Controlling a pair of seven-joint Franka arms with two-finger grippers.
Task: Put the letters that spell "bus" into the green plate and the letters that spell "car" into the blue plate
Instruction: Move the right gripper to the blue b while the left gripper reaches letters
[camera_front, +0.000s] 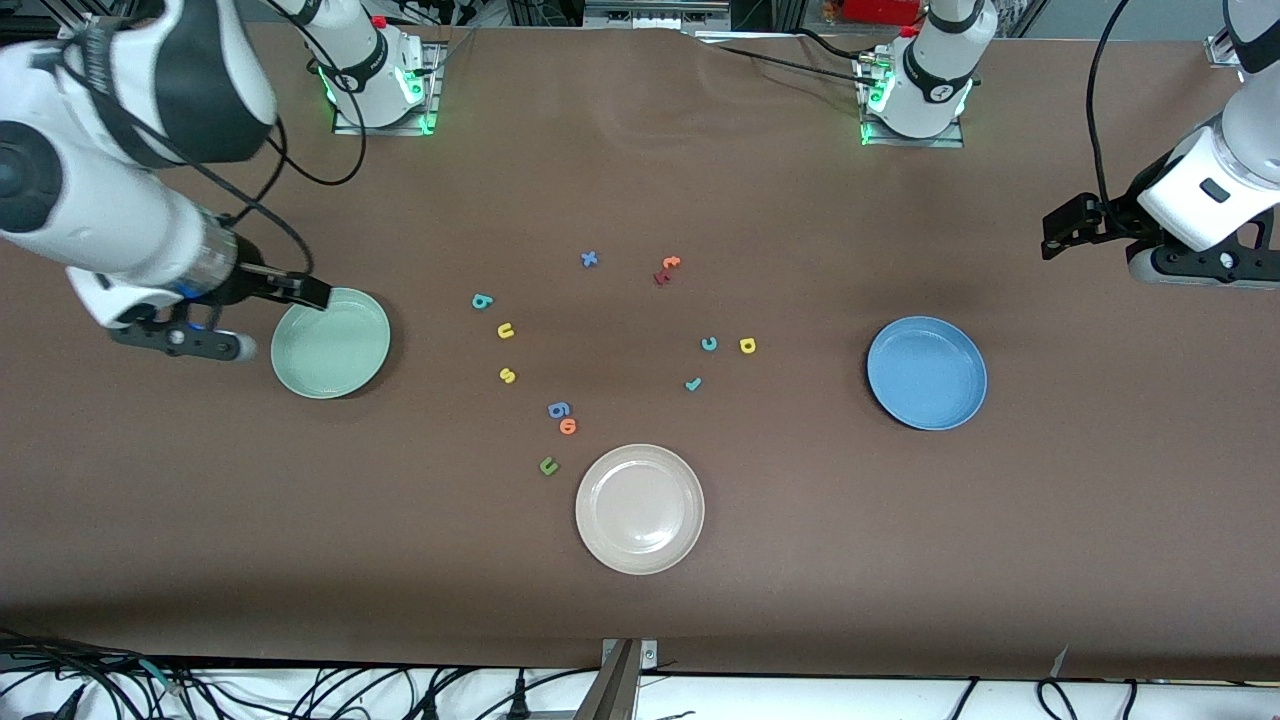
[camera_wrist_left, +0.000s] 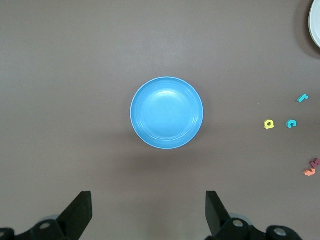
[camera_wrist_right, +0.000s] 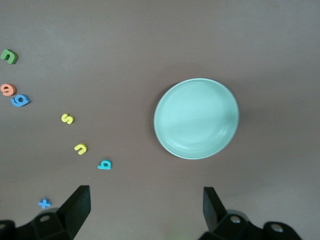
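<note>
Letters (camera_front: 506, 331) loose on table; left gripper (camera_wrist_left: 147, 212), right gripper (camera_wrist_right: 145, 210) fingers spread, empty

A big brown table (camera_front: 800, 560) held three plates: a green plate (camera_front: 331, 343), a blue plate (camera_front: 927, 372) and a white plate (camera_front: 640, 508). Small foam letters (camera_front: 506, 331) lay between them.

Even, bright overhead light washes the brown table (camera_front: 700, 600), colours clean. Soft shadows pool under the green plate (camera_front: 331, 343) and the blue plate (camera_front: 927, 372), just a faint dark rim. A pale sheen glows in the beige plate (camera_front: 640, 509). Green lamps shine at both arm bases. The right arm's near casing smears into blur at the front view's edge. Both wrist views are crisp, a soft shadow under each plate.
</note>
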